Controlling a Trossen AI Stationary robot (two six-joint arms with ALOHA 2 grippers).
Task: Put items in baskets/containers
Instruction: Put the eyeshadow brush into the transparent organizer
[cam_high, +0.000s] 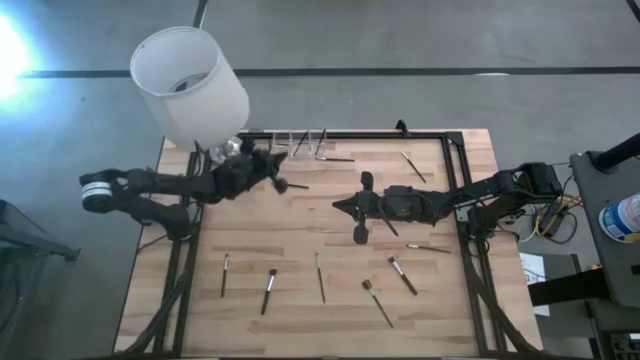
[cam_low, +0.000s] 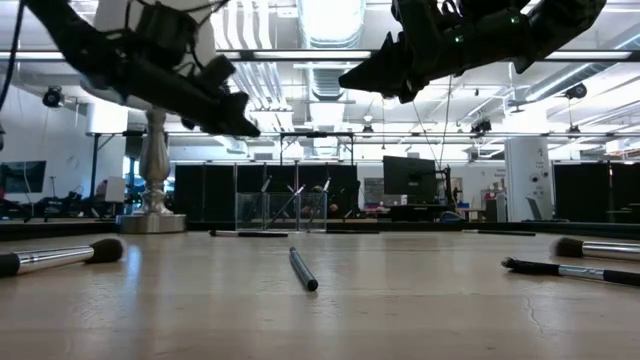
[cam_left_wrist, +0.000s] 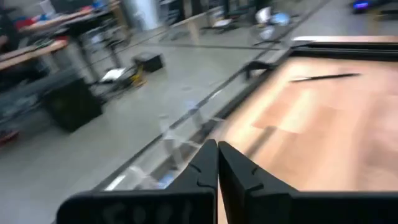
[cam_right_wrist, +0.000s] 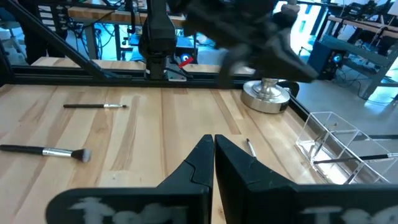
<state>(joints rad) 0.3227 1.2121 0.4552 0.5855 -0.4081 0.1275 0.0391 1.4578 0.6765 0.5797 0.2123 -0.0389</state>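
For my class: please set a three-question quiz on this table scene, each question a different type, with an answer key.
1. True or false: the clear holder stands at the table's far edge, beside the lamp.
2. Multiple choice: the left hand is A) shut, near the holder; B) open, over the front brushes; C) off the table.
3. Fill in: the right hand hangs over the table's ____.

Key: 1 true. 2 A. 3 middle.
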